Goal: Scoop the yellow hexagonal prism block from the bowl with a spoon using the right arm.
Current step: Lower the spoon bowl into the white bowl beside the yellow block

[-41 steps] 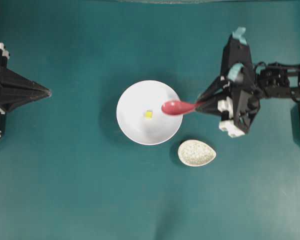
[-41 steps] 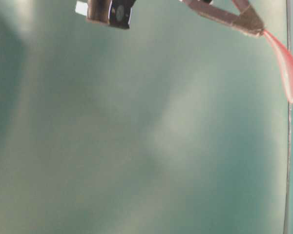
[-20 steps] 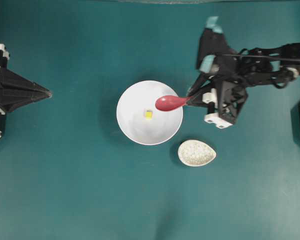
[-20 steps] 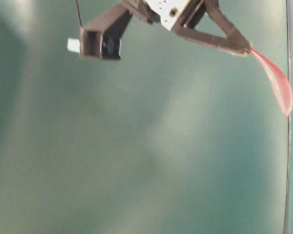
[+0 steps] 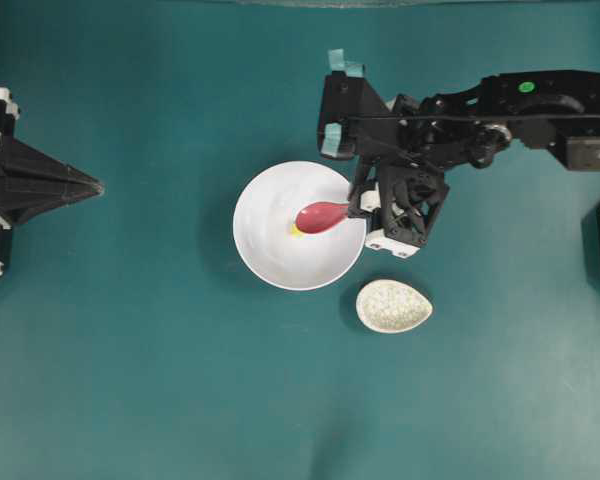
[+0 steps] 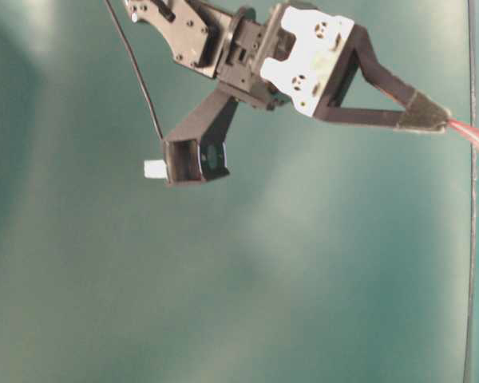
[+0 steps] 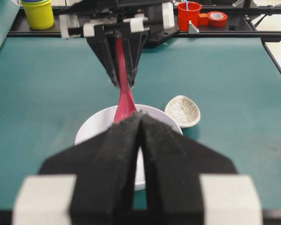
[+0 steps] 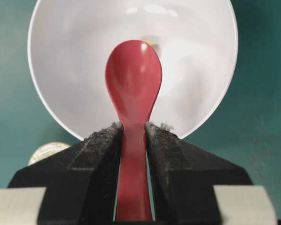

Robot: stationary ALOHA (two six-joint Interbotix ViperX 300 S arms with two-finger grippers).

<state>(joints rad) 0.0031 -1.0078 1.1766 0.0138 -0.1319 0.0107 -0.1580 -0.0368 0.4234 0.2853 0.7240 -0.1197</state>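
Observation:
The white bowl (image 5: pixel 270 250) sits mid-table. Over its middle lies the pink-red spoon (image 5: pixel 322 215), scoop pointing left. Only a sliver of the yellow hexagonal prism block (image 5: pixel 294 229) peeks out at the scoop's left tip. My right gripper (image 5: pixel 358 205) is shut on the spoon's handle just inside the bowl's right rim. In the right wrist view the spoon (image 8: pixel 133 79) runs out from between the pads over the bowl (image 8: pixel 75 70), with the block (image 8: pixel 151 43) just past the scoop. My left gripper (image 5: pixel 95 185) rests shut at the table's left side, empty.
A small speckled teardrop dish (image 5: pixel 393 305) lies just below and right of the bowl, close under the right wrist. Behind the table's far edge in the left wrist view stand a yellow cup (image 7: pixel 37 13), a red cup (image 7: pixel 189 14) and a red tape roll (image 7: pixel 218 18).
The right arm has moved left, carrying the spoon from the bowl's right rim to over its middle. The scoop now covers most of the block. The left arm has not moved.

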